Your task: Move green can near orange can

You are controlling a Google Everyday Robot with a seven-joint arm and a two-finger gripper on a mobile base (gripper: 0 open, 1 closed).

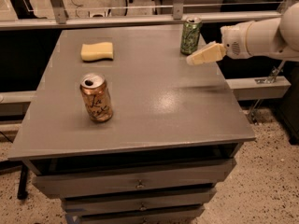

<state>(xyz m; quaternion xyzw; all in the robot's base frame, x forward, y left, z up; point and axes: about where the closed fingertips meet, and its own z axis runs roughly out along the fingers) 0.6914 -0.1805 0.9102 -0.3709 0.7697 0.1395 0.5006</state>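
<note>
The green can (pixel 190 35) stands upright at the far right of the grey table top (pixel 140 106), near the back edge. The orange can (pixel 96 98) stands upright at the front left, its "La" lettering facing me. My gripper (pixel 195 58) comes in from the right on a white arm, its cream fingers pointing left. It hovers above the table just right of and in front of the green can, not touching it. It holds nothing.
A yellow sponge (pixel 97 51) lies at the back left of the table. A metal rail (pixel 140 18) runs behind the table. Drawers (pixel 135 183) sit below the front edge. Speckled floor shows to the right.
</note>
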